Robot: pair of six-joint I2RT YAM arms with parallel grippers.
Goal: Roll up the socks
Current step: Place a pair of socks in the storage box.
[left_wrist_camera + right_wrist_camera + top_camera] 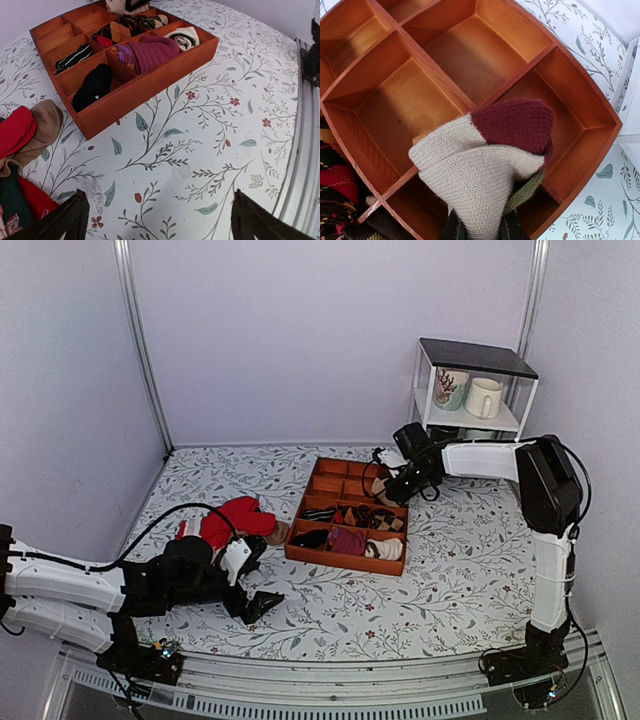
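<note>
Two arms are seen over a floral-patterned table (450, 580), on which a wooden tray (345, 560) of many compartments is set near the middle. Its nearer cells are filled with rolled bundles, while the farther ones are shown bare in the right wrist view.

The rolling itself is judged to be finished, and the step in hand is taken to be the stowing of the bundle in the tray. The socks (485, 160) are gathered into a beige ribbed roll with a maroon cuff on top and a strip of olive-green at the side. They are held above the far end of the tray, over the crossing of its dividers (440, 85) and not yet inside any cell.

The right gripper (388, 488) is clamped on the lower end of the roll, so the socks hang directly beyond its fingertips.

The left gripper (159, 196) is held with its jaws wide apart and nothing between them, low over the near-left cloth just beside a heap of red socks (235, 520), well apart from the roll.

A shift to one side is called for next, so that the roll is centred over a single bare cell, then lowered past the dividers and released.
</note>
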